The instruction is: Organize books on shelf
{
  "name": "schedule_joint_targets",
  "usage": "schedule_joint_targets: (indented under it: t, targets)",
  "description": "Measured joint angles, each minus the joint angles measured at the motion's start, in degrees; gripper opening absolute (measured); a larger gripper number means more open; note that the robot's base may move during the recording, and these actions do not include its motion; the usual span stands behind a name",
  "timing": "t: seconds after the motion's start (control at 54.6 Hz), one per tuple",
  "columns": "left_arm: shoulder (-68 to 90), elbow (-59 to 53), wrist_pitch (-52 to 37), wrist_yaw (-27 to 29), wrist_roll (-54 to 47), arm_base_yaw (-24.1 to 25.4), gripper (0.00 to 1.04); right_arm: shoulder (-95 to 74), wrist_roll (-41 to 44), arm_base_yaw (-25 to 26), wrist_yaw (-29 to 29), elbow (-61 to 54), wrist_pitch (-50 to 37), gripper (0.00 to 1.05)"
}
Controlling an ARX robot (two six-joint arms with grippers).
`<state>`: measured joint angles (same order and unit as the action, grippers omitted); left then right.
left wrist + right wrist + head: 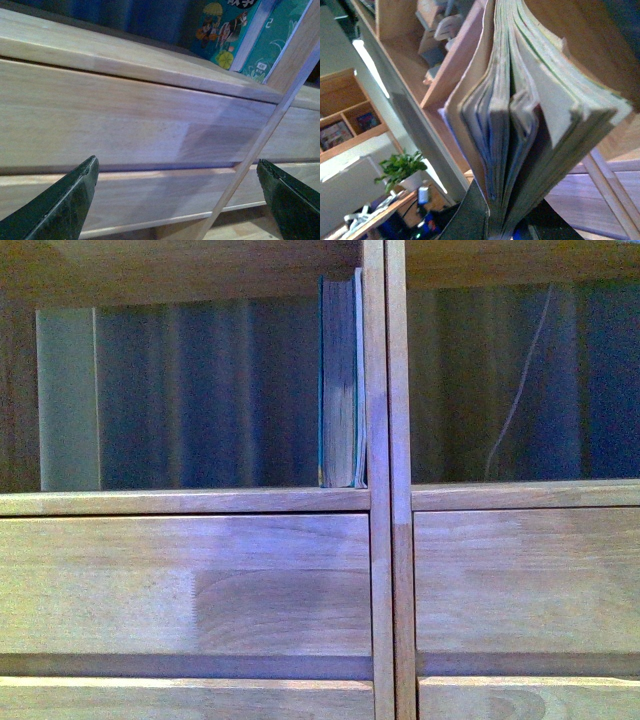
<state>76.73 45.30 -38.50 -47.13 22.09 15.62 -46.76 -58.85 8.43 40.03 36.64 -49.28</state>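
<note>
A fanned book (pixel 530 100) fills the right wrist view. It is clenched at one edge between the dark fingers of the right claw (pixel 507 222), and it juts away from the wrist with its pale, yellowed pages splayed in loose wads. Its cover cannot be made out. Two standing books (pixel 342 380) sit upright in the shelf (pixel 180 502), in the compartment left of the divider (pixel 386 440) and pressed against it. The front view gives only their page edges and a teal cover edge. The left wrist view, looking up from below, shows an illustrated cover (pixel 220 25) with cartoon figures and a teal cover (pixel 272 47) next to the divider. The left claw (pixel 176 161) is released, its fingers spread wide before a drawer front (pixel 125 125) and holding nothing. Neither arm appears in the front view. Only the right wrist view shows a plant (pixel 402 170), far behind the shelf.
</note>
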Motion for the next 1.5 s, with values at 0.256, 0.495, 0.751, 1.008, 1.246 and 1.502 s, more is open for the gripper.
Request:
schedule_joint_targets:
  t: [0.256, 0.495, 0.751, 1.008, 1.246, 1.502]
  targets:
    - [7.50, 15.93, -0.52, -3.23, 15.69, -10.99, 0.97, -6.27, 10.62, -12.85, -6.01, 2.49, 2.19, 0.07]
    - [8.94, 20.48, -7.10, -2.36, 28.63, -19.78, 0.97, -18.12, 14.53, -19.12, -11.65, 10.67, 2.19, 0.07]
    - [9.05, 21.55, -10.47, -1.27, 32.57, -24.04, 0.97, -22.69, 15.56, -25.59, -14.10, 14.71, 3.41, 0.07]
    - [8.85, 21.03, -13.00, -1.01, 33.77, -27.17, 0.74, -23.10, 13.33, -32.26, -15.17, 14.84, 2.27, 0.07]
    - [7.15, 18.51, -17.03, -0.94, 35.89, -27.61, 0.33, -23.04, 11.56, -35.52, -16.90, 14.82, 2.97, 0.07]
    - [6.16, 18.08, -20.83, -1.62, 39.45, -26.99, 0.07, -22.51, 13.77, -36.59, -15.06, 13.53, 5.90, 0.31]
